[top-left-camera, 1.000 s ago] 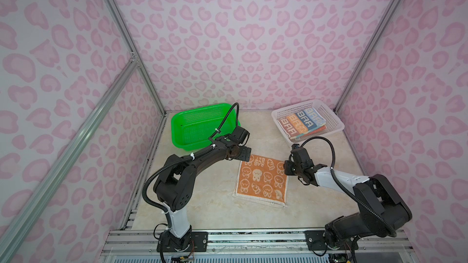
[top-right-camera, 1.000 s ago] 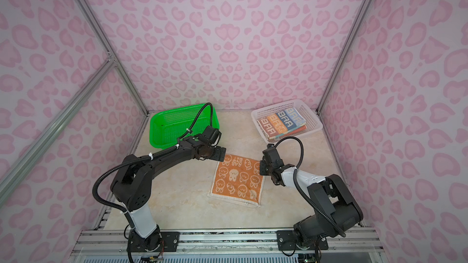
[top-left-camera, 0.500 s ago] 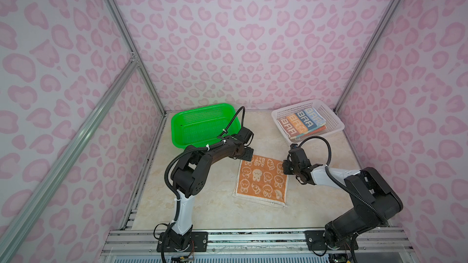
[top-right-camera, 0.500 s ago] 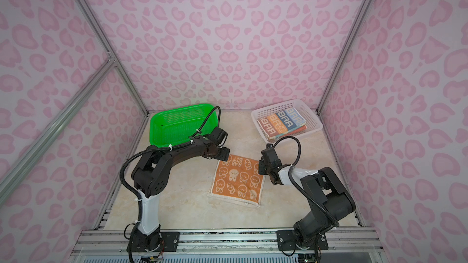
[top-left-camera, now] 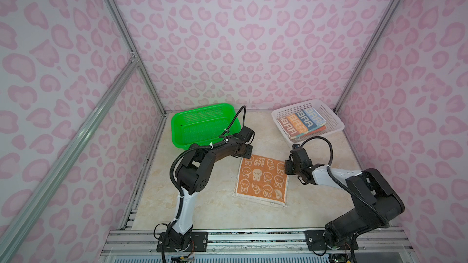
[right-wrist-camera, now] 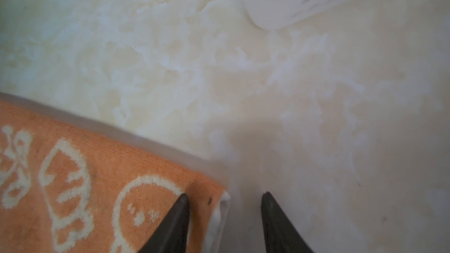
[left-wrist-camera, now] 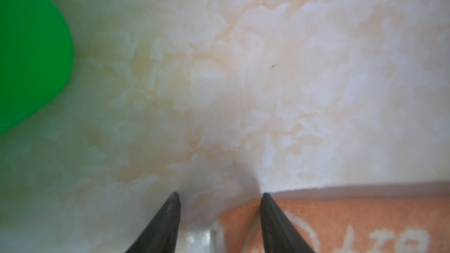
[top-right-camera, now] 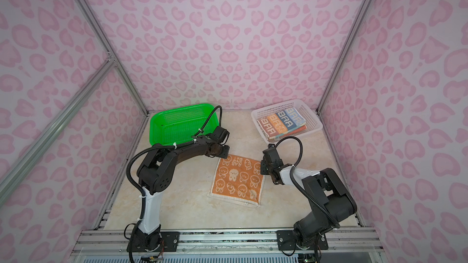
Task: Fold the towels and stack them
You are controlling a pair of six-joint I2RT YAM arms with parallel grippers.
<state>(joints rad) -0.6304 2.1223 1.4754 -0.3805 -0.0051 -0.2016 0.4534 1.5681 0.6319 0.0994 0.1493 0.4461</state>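
Note:
An orange towel with white cartoon faces (top-left-camera: 262, 180) (top-right-camera: 238, 182) lies flat on the table in both top views. My left gripper (top-left-camera: 247, 153) (top-right-camera: 224, 151) is down at its far left corner. In the left wrist view the left gripper (left-wrist-camera: 220, 194) is open, one fingertip on the towel (left-wrist-camera: 353, 215) and the other on bare table, the corner between them. My right gripper (top-left-camera: 288, 170) (top-right-camera: 263, 170) is at the far right corner. In the right wrist view the right gripper (right-wrist-camera: 225, 194) is open and straddles that corner of the towel (right-wrist-camera: 85, 166). A folded striped towel (top-left-camera: 301, 122) (top-right-camera: 281, 122) lies in the white basket.
A green basket (top-left-camera: 174, 127) (top-right-camera: 154, 127) (left-wrist-camera: 29, 45) stands at the back left, close behind my left gripper. The white basket (top-left-camera: 307, 102) (top-right-camera: 311, 120) (right-wrist-camera: 280, 1) stands at the back right. Pink patterned walls close in three sides.
The left gripper's jaws have narrowed around the towel's far left corner, and the left arm's elbow has swung inward. The right gripper has hardly moved.

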